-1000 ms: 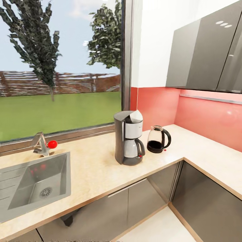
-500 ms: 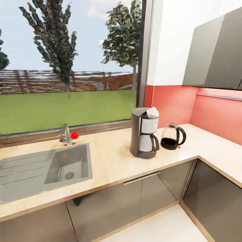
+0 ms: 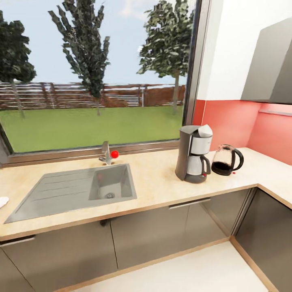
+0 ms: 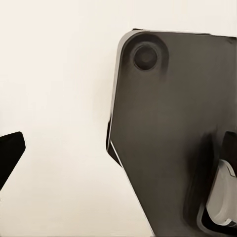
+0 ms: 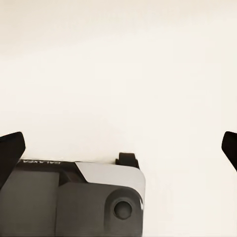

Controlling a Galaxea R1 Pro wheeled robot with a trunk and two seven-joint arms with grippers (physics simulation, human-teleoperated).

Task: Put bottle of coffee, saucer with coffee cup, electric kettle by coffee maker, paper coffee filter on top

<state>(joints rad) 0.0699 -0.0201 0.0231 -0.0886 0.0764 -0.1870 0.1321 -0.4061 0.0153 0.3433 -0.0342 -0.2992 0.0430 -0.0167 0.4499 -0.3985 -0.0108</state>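
Small white item (image 3: pixel 2 201) lay at counter's far-left edge, too cropped to identify. Sink (image 3: pixel 111 186) and red-knobbed faucet (image 3: pixel 108 153) sat below window. Coffee maker (image 3: pixel 194 154) stood on countertop (image 3: pixel 158 184), white paper filter (image 3: pixel 204 130) on top, electric kettle (image 3: pixel 227 160) just beside it. Left gripper (image 4: pixel 10 158) and right gripper (image 5: pixel 118 148) spread wide, empty, over pale floor. Judgement: robot in transit; best to locate shelf, bottle, saucer and cup before reaching.

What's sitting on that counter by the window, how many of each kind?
Coffee maker: 1
Paper filter, on top of the maker: 1
Kettle: 1
Sink: 1
Tap: 1
White thing at the counter's left edge, cut off: 1
Total: 6
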